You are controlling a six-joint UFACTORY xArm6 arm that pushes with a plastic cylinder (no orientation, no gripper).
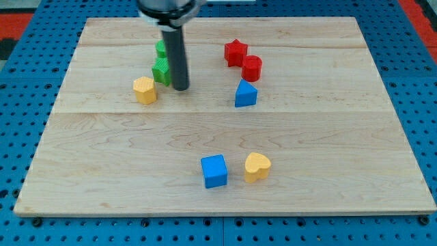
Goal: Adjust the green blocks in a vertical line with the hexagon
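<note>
My tip rests on the wooden board at the upper left. It stands just right of a green star-like block and seems to touch it. A second green block sits right above that one, partly hidden behind the rod. A yellow hexagon lies to the lower left of the green blocks, about a block's width left of my tip.
A red star, a red cylinder and a blue triangle cluster at the upper middle right. A blue cube and a yellow heart sit near the bottom middle.
</note>
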